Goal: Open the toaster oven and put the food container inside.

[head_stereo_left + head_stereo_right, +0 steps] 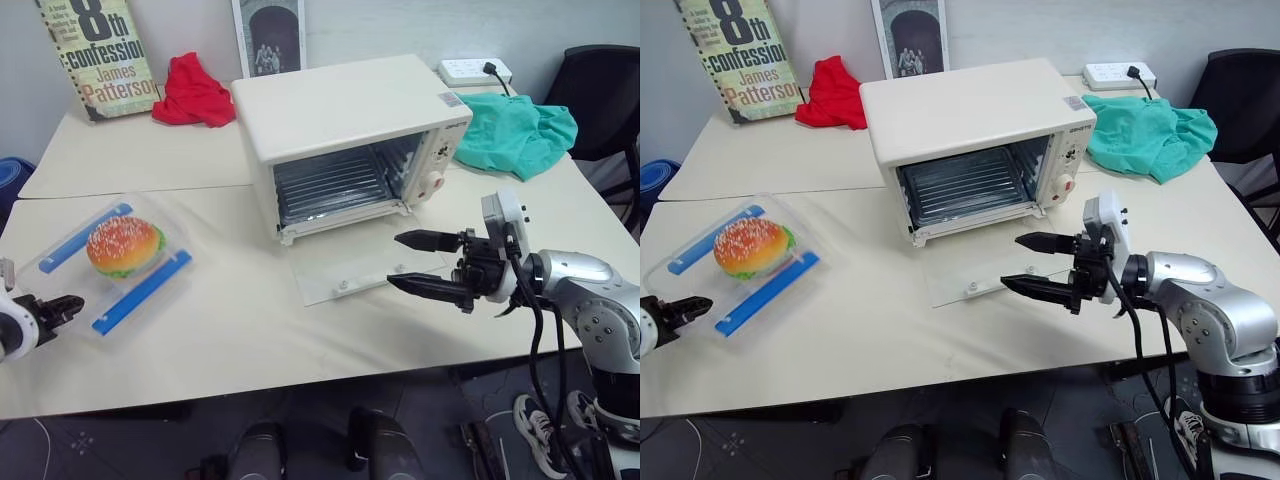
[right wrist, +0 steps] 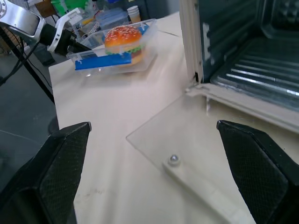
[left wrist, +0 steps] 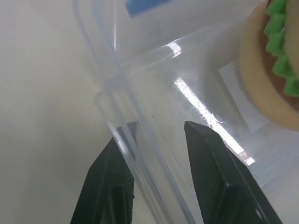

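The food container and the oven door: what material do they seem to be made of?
Food container: probably clear glossy plastic; the table and burger show through, and its wall glints in the left wrist view. Oven door: likely glass, a flat see-through pane lying open on the table.

The shallow clear plastic food container looks glossy; the boxy cream-white toaster oven (glass door, metal wire rack) sits on a matt cream surface.

A cream table carried a red crumpled cloth at its far edge, a propped paperback book beside it, a teal cloth and a white power strip.
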Motion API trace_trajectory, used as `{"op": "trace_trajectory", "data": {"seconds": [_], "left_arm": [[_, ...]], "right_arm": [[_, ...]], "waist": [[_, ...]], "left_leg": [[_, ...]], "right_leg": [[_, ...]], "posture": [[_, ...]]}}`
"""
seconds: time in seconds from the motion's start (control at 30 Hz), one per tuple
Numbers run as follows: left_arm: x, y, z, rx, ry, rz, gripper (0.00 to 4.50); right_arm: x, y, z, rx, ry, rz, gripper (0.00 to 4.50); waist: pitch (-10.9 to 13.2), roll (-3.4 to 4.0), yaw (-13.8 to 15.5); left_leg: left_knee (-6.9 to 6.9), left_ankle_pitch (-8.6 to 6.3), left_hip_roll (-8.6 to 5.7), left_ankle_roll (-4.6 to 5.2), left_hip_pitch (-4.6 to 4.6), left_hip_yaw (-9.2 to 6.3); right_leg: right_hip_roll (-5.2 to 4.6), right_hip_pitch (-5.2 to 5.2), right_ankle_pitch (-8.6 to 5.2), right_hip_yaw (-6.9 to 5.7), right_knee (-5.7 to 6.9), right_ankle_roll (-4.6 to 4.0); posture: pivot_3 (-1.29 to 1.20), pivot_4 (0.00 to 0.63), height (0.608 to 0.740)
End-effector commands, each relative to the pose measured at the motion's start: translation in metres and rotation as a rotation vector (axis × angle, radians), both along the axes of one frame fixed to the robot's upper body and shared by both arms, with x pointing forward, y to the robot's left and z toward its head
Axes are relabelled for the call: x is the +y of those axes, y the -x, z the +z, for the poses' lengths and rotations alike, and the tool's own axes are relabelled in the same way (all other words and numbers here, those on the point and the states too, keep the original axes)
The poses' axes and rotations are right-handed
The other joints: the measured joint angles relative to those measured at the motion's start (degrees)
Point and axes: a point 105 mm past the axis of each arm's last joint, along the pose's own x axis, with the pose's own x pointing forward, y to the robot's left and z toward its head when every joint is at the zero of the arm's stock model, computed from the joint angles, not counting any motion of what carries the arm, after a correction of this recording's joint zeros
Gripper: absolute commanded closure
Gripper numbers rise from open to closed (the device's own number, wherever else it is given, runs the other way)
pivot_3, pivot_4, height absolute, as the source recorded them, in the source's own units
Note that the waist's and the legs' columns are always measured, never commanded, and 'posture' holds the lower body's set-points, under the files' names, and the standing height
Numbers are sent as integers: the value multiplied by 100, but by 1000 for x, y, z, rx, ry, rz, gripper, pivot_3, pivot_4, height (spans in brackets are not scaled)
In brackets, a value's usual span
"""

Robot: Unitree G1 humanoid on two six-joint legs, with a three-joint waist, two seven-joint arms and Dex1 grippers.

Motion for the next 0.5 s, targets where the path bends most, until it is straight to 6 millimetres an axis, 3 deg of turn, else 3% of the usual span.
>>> {"op": "trace_trajectory", "data": {"seconds": [0.03, 0.1, 0.23, 0.37, 0.5], "left_arm": [[-13, -1, 23, -91, -1, -188, 3178], [-33, -2, 30, -106, 12, -313, 3178], [-105, 0, 51, -167, 11, -665, 3178], [-153, -7, 54, -164, -6, -813, 3178], [-181, -19, 54, -150, 11, -856, 3178]], "right_arm": [[-4, 0, 9, -82, 19, -21, 0], [-6, -4, 9, -86, 21, -39, 0], [-22, -3, 6, -58, 48, -51, 0], [-46, 4, 7, -43, 92, -66, 0], [-54, 8, 13, -60, 83, -92, 0]], "waist": [[0, 0, -10], [0, 0, -4], [2, 0, 35], [4, 4, 106], [4, 4, 57]], "left_leg": [[-1, -2, 4, -2, 0, 1], [-2, -6, 10, -5, 0, 4], [-1, -9, 10, -6, -1, 7], [2, -17, -4, 8, 1, 6], [3, -17, -2, 7, 8, 17]], "right_leg": [[2, -1, -1, -2, -2, -1], [6, -2, -1, -4, -6, -2], [-2, -1, -1, -5, -9, -2], [-14, 6, 2, 3, -8, 3], [-5, 8, 5, 12, -6, 8]], "posture": [[0, 150, 740], [0, 150, 740], [0, 150, 740], [0, 150, 740], [0, 150, 740]]}}
